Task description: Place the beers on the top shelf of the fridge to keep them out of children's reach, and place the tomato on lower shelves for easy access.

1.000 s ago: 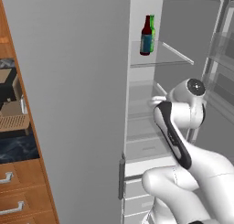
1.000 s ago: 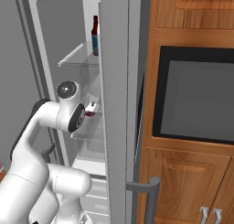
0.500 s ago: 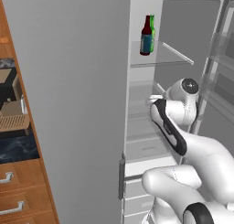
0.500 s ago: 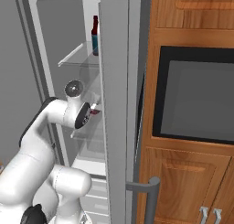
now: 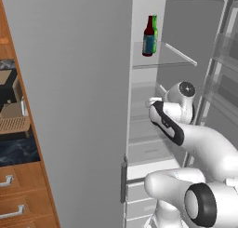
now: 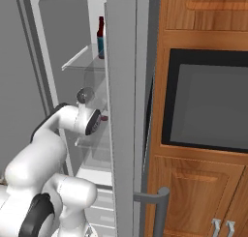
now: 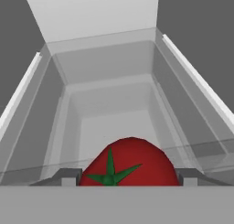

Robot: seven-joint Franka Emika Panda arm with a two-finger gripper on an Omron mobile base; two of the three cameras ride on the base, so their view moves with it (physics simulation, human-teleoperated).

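Red tomato | gripped between claw fingers | partly closed

Beers upright, top shelf; tomato gripped.

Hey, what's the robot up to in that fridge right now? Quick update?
Gripper shut on tomato, inside fridge over a lower shelf. Both beers standing on top shelf. Nothing in the way ahead.
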